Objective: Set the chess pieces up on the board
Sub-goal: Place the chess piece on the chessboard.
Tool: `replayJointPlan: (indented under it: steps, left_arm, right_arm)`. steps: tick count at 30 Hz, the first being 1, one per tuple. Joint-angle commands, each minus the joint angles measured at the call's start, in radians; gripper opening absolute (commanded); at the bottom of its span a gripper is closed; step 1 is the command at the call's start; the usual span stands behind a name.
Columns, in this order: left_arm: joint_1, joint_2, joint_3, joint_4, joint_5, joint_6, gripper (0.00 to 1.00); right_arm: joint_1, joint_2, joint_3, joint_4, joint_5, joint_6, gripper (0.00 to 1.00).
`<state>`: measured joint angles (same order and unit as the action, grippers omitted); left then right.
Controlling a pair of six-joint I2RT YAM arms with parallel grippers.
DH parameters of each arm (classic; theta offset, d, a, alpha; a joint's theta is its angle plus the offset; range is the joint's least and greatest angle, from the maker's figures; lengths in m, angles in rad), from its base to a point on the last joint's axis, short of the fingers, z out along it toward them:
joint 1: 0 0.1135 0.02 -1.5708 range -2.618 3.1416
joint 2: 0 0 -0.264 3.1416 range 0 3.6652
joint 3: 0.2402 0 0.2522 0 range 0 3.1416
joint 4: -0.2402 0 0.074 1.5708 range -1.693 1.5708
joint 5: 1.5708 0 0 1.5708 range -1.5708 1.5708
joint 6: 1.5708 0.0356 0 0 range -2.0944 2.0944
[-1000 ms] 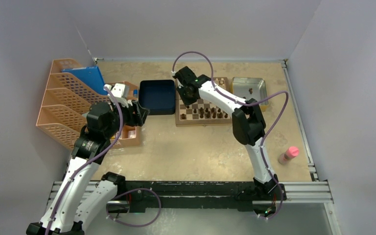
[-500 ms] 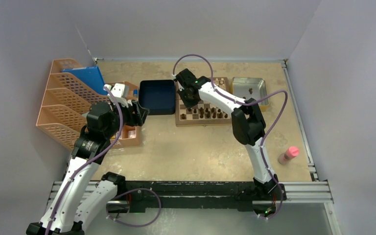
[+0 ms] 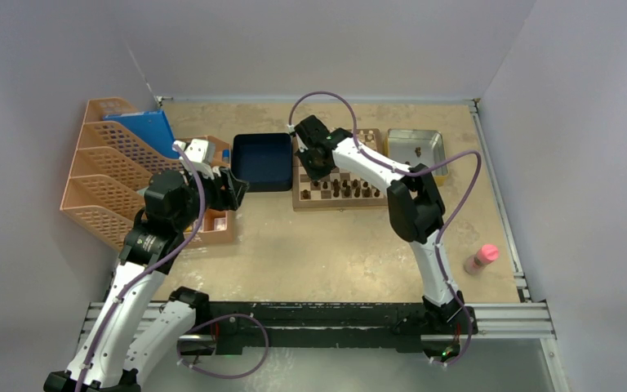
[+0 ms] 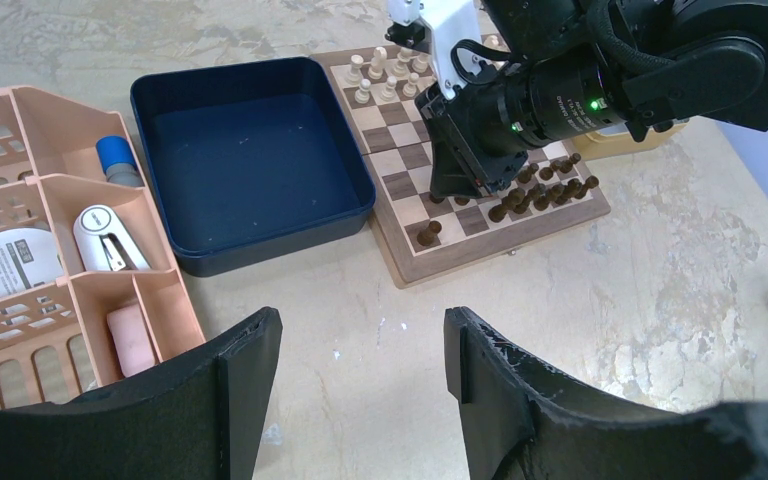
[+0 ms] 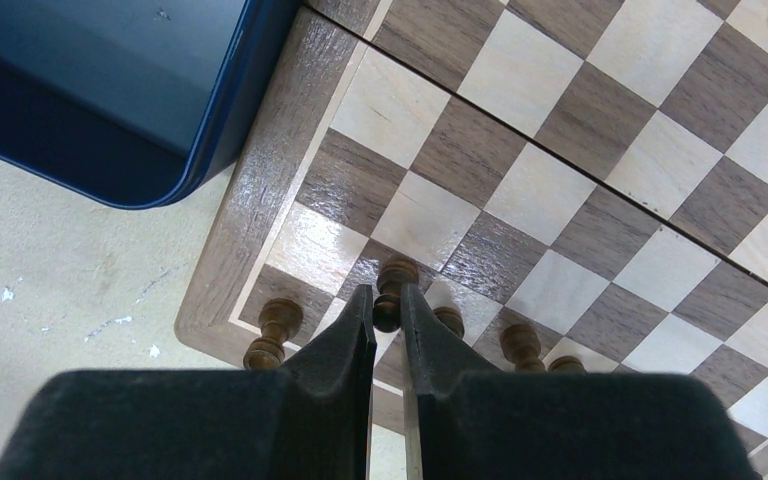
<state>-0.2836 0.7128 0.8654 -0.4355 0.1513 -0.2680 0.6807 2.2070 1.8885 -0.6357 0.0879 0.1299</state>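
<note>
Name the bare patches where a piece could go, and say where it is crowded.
Free: the board's middle rows, between light pieces and dark pieces; the blue tray's floor; the table before the board. Crowded: its near rows, where the right claw grips a dark piece.

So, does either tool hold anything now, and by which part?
The right tool pinches one dark chess piece by its head. The left tool is open and holds nothing.
</note>
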Motion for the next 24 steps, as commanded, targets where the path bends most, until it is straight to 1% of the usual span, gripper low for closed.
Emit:
replayJointPlan:
  steps: [1, 14, 18, 24]
  left_arm:
    - [0.001, -0.015, 0.014, 0.028, -0.006, 0.016, 0.61]
    - [0.001, -0.017, 0.012, 0.028, -0.006, 0.015, 0.61]
    - [0.001, -0.017, 0.012, 0.027, -0.006, 0.015, 0.61]
    - [0.001, -0.017, 0.012, 0.026, -0.010, 0.015, 0.61]
  right_arm:
    - [0.012, -0.018, -0.029, -0.046, -0.026, -0.007, 0.01]
    - [0.018, -0.049, -0.067, -0.022, -0.034, -0.004, 0.02]
    - [0.017, -0.042, -0.066, -0.014, -0.022, -0.005, 0.07]
    - [0.018, -0.036, -0.054, -0.011, -0.025, -0.002, 0.21]
